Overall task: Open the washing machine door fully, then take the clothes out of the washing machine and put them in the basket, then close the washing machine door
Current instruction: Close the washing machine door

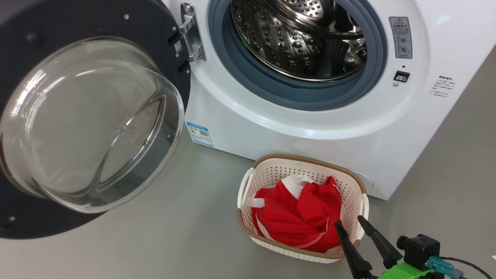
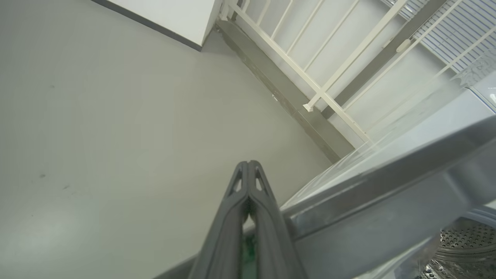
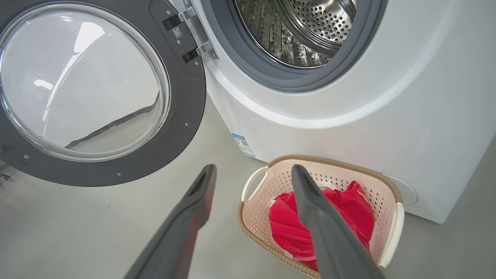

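Since the clothes (image 1: pixel 298 217) lie heaped in the basket (image 1: pixel 271 166) and what shows of the drum (image 1: pixel 294 42) is bare steel, the step in hand is, by my reading, closing the washing machine door (image 1: pixel 162 35). Seen from the head, the door hangs swung wide at 9 o'clock, its glass bowl facing the camera. The washing machine (image 1: pixel 310 128) has its opening at 12 o'clock. The basket sits on the floor (image 1: pixel 174 240) at 5 o'clock, close against the machine's front.

The right pincer (image 1: pixel 348 220) hovers over the basket's near rim, fingers spread wide and holding nothing. The left pincer (image 2: pixel 248 164) has its fingers pressed together, empty. Its tips are just beside a glossy grey curved surface at 4 o'clock of its wrist view, which I take for the door's outer side. Whether it touches I cannot tell.

To do this well, use the closed left fingers as a blunt paddle on the black rim, far from the hinge (image 1: pixel 190 35) and off the glass. Follow the door's arc round rather than shoving straight. Hold the right arm clear of the opening, check that no cloth trails over the grey seal (image 1: pixel 294 97), and finish with a firm press on the side of the latch (image 1: pixel 401 76).
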Robot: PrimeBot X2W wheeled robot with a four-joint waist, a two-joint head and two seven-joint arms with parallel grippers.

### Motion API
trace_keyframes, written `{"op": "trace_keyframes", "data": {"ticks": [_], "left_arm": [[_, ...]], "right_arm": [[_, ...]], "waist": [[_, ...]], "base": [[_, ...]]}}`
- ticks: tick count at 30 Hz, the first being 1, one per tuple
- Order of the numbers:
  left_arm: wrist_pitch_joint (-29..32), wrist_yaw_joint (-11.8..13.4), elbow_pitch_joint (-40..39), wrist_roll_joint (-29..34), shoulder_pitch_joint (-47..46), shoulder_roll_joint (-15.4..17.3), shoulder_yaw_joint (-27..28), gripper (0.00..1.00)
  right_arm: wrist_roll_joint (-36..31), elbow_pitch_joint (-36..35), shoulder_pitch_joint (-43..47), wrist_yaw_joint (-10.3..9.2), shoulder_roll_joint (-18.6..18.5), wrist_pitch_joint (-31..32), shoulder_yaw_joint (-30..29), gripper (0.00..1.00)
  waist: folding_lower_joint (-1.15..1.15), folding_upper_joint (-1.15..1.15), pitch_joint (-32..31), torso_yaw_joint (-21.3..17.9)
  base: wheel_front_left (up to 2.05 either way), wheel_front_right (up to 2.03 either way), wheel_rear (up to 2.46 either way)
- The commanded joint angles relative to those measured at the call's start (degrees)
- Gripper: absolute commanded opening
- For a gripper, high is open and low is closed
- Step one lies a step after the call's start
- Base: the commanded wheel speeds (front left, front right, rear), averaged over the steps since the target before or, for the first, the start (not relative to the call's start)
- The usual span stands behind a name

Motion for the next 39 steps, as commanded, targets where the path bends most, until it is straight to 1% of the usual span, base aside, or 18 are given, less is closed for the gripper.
{"op": "trace_keyframes", "data": {"ticks": [1,6,11,17,18,25,26,33,39], "left_arm": [[2.2,-0.4,-2.3,-1.4,-1.0,4.4,-0.3,0.00],[6.9,-0.4,-5.2,-5.2,1.9,4.9,-2.8,0.00],[9.9,-0.4,-9.3,-8.7,5.6,5.6,-5.2,0.00],[13.7,-0.4,-15.9,-13.7,9.7,6.0,-7.6,0.00],[14.7,-0.4,-18.3,-15.4,11.0,6.3,-8.3,0.00],[17.1,-0.4,-27.6,-22.3,15.6,7.3,-9.6,0.00],[17.1,-0.4,-27.6,-22.3,15.6,7.3,-9.6,0.00],[18.2,-0.4,-36.5,-27.9,20.1,8.5,-11.6,0.00],[18.0,-0.4,-41.6,-31.0,22.4,9.4,-13.4,0.00]], "right_arm": [[-0.2,-1.2,-1.7,0.37,-0.2,-0.4,1.0,1.00],[-0.1,-1.1,-1.6,0.37,-0.1,-0.4,1.0,1.00],[0.0,-1.1,-1.3,0.37,0.0,-0.4,0.7,1.00],[0.1,-1.1,-0.9,0.37,0.1,-0.4,0.3,1.00],[0.2,-1.1,-0.8,0.37,0.2,-0.4,0.2,1.00],[0.2,-1.0,-0.6,0.37,0.2,-0.4,0.4,1.00],[0.2,-1.0,-0.6,0.37,0.2,-0.4,0.4,1.00],[0.2,-1.1,-0.5,0.37,0.0,-0.4,0.1,1.00],[0.2,-1.1,-0.5,0.37,-0.1,-0.4,0.4,1.00]], "waist": [[0.00,0.00,0.1,-0.1],[0.00,0.00,-0.2,-0.7],[0.00,0.00,-0.7,-0.9],[0.00,0.00,-1.7,-0.6],[0.00,0.00,-1.9,-0.6],[0.00,0.00,-2.5,-0.8],[0.00,0.00,-2.5,-0.8],[0.00,0.00,-2.6,-1.3],[0.00,0.00,-2.8,-2.0]], "base": [[0.00,0.00,0.00],[0.00,0.00,0.00],[0.00,0.00,0.00],[0.00,0.00,0.00],[0.00,0.00,0.00],[0.00,0.00,0.00],[0.00,0.00,0.00],[0.00,0.00,0.00],[0.00,0.00,0.00]]}}
